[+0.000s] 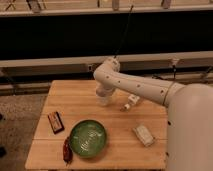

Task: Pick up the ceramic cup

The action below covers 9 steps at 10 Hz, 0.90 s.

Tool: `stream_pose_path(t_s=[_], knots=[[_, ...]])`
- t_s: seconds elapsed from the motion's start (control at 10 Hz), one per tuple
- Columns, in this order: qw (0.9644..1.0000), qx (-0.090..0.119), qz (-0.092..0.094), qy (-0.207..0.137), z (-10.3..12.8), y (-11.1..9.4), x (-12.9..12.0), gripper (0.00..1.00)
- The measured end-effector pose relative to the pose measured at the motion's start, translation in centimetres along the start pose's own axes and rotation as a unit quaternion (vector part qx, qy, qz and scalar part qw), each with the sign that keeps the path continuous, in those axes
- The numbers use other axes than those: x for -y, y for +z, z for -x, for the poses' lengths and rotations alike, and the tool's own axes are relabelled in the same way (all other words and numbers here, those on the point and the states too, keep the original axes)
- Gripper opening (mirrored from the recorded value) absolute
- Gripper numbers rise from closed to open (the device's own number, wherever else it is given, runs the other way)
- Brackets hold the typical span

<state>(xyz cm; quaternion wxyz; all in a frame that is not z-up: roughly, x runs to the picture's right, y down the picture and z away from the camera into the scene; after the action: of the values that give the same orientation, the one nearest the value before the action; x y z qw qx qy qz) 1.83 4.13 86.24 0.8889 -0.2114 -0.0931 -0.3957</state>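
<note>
Camera view only, so I go by that: my arm (135,86) reaches in from the right and bends down over the far middle of the wooden table (75,97). The gripper (104,93) hangs right at the ceramic cup (104,100), whose pale lower part shows just under the wrist, upright on the tabletop as far as I can tell. The wrist hides the grasp, so I cannot tell whether the cup is already clamped or not.

My judgement: the approach is done and the gripper is in place at the cup; the lift is not yet done, since the cup's base appears to rest on the wood.

Other things lie apart from it: the white tube (130,102) just to the right, the green bowl (88,138) nearer the front edge, and a pale block (143,135) front right.
</note>
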Motion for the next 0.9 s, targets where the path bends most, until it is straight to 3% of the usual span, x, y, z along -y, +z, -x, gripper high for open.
stream_pose_path(t_s=[0.2,0.5,0.9], knots=[[1.0000,-0.002,0.002,-0.002,-0.1,0.3,-0.2,0.30],[0.9999,-0.003,0.002,-0.011,-0.4,-2.1,0.4,0.05],[0.9995,0.000,0.000,-0.032,-0.5,-4.7,1.2,0.04]])
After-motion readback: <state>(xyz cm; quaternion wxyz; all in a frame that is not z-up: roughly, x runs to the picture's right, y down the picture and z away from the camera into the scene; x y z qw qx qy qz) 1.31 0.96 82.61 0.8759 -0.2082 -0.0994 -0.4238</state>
